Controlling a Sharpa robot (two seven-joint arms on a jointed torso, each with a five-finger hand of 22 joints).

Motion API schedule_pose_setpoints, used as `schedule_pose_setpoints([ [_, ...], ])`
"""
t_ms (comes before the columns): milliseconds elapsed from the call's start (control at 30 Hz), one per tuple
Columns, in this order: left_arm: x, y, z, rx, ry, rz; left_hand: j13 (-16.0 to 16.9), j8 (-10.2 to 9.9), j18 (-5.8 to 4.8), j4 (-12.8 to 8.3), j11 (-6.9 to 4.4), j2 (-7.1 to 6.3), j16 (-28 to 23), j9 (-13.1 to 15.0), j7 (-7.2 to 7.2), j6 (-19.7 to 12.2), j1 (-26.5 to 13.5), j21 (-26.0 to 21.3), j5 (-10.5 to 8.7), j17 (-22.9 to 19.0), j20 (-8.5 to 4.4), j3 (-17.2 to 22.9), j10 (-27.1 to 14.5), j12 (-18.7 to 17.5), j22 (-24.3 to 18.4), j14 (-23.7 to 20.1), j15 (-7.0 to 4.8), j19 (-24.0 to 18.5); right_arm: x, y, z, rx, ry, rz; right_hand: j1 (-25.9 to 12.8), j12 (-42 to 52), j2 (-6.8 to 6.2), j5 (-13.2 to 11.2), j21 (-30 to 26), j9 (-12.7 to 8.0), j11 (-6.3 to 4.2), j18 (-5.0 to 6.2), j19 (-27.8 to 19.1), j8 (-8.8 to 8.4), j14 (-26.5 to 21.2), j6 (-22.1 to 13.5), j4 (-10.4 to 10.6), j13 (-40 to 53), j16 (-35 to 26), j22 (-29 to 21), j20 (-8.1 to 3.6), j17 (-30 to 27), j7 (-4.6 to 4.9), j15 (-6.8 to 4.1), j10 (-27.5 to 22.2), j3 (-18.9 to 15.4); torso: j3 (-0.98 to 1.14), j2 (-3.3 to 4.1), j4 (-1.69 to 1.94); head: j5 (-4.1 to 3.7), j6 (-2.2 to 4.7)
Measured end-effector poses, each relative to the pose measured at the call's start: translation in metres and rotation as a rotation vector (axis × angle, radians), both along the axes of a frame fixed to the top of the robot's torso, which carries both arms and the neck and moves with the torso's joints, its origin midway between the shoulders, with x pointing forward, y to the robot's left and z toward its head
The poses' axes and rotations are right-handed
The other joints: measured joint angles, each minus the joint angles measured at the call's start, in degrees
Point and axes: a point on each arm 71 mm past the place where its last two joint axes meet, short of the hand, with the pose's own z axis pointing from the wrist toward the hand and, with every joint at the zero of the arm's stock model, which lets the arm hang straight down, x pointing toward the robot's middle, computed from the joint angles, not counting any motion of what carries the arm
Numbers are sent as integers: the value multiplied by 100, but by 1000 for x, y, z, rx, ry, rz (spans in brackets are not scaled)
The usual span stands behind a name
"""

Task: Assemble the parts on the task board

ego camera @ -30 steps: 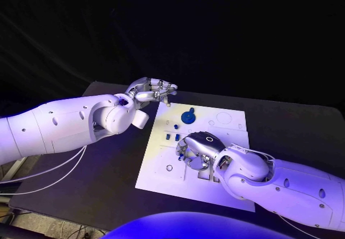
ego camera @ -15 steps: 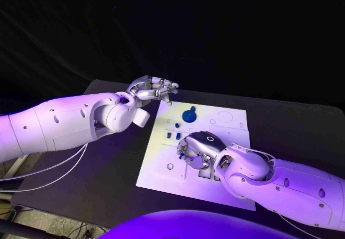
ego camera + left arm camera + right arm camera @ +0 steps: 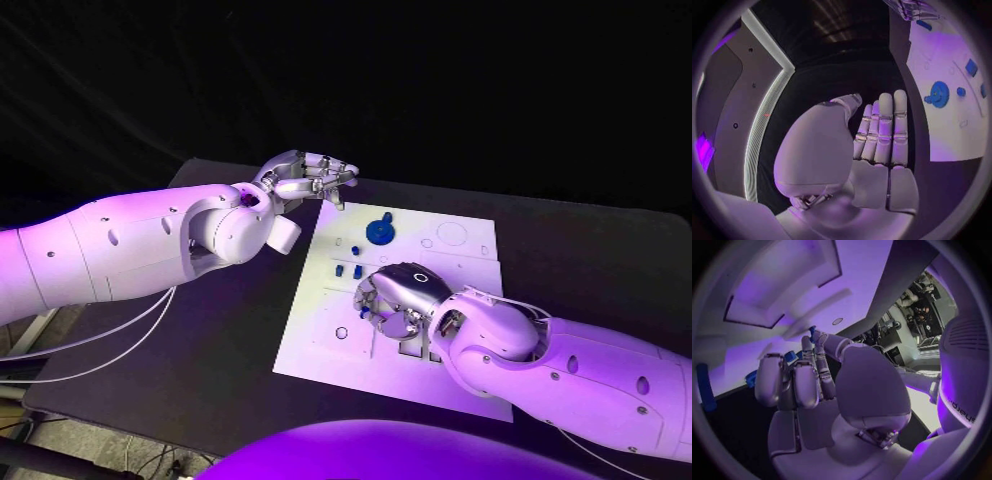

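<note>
The task board [image 3: 433,262] lies in the middle of the black desk [image 3: 216,350]. A round blue gear [image 3: 379,232] sits near its far edge, with small blue parts [image 3: 346,270] just nearer on the board. The right robot hand [image 3: 395,300] hangs palm-down over the board's middle; from the head I cannot tell whether it holds anything. The right wrist view shows its fingers [image 3: 795,380] curled together, a slim blue part [image 3: 812,331] at their tips, contact unclear. The left robot hand [image 3: 306,178] hovers beyond the board's far left corner; the left wrist view shows its fingers [image 3: 886,130] straight, side by side, holding nothing, the gear [image 3: 938,94] beside them.
</note>
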Motion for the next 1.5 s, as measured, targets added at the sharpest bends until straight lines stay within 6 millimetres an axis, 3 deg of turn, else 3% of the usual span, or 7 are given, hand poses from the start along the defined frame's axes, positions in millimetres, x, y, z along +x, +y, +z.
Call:
schedule_pose_setpoints([
  [167,0,0,0,0,0,0,2,0,0,0,0,0,0,0,0,0,0,0,0,0,0,0,0,0,-4,0,0,0,-1,1,-3,-5,5,3,-123,-123,-32,4,-114,-37,-78,0,-63,-116,-1,-168,39,-5,-23,3,63,-41,79,44,-41,-39,-1,2,2,-7,10],
  [400,0,1,0,1,1,0,5,0,0,0,0,0,0,0,0,0,0,0,0,0,0,0,0,0,-5,0,0,0,0,0,-4,-8,6,1,-190,-198,-98,47,-145,-52,-129,1,-83,-144,4,-223,55,-52,-34,4,83,-49,98,68,-37,-55,-1,1,-2,-1,17],
  [700,0,1,0,2,3,1,5,0,0,0,0,0,0,0,0,0,0,0,0,0,0,0,0,0,-5,0,0,0,-1,-4,-6,-6,8,0,-372,-499,-280,70,-601,-110,36,1,-305,-269,1,-456,65,-213,-144,3,216,-225,191,202,-573,-92,-1,-3,-5,-11,23],
  [833,0,1,0,2,4,1,5,0,0,0,0,0,0,0,0,0,0,0,0,0,0,0,0,0,-5,0,0,0,-2,-9,-6,1,5,-7,-378,-552,-286,70,-1036,-159,89,92,-536,-362,-42,-606,32,-307,-310,3,267,-463,216,268,-907,-172,1,-3,-6,-23,38],
  [933,0,2,0,3,5,1,4,0,0,0,0,0,0,0,0,0,0,0,0,0,0,0,0,0,-5,0,0,0,-3,-14,-4,10,1,-13,-378,-551,-286,70,-1065,-161,89,92,-535,-366,-42,-626,32,-307,-310,3,265,-476,196,268,-925,-172,3,-3,-5,-34,48],
  [1233,0,4,-1,5,7,4,10,0,-1,0,21,0,0,0,0,0,0,0,0,0,0,0,-21,0,-5,-21,21,0,2,-43,22,47,-43,-53,-377,-474,-286,70,-1021,-161,89,92,-534,-366,-42,-626,56,-306,-310,2,265,-414,196,268,-924,-195,0,-9,-8,-70,87],
  [1500,0,4,-1,5,10,2,10,0,0,0,21,0,0,0,0,0,0,0,0,0,0,0,-21,0,-5,-21,21,0,22,-94,50,39,-62,-162,-472,-387,-381,125,-970,-185,58,91,-480,-407,-42,-629,117,-319,-266,2,256,-348,192,268,-893,-332,-4,-13,-10,-158,152],
])
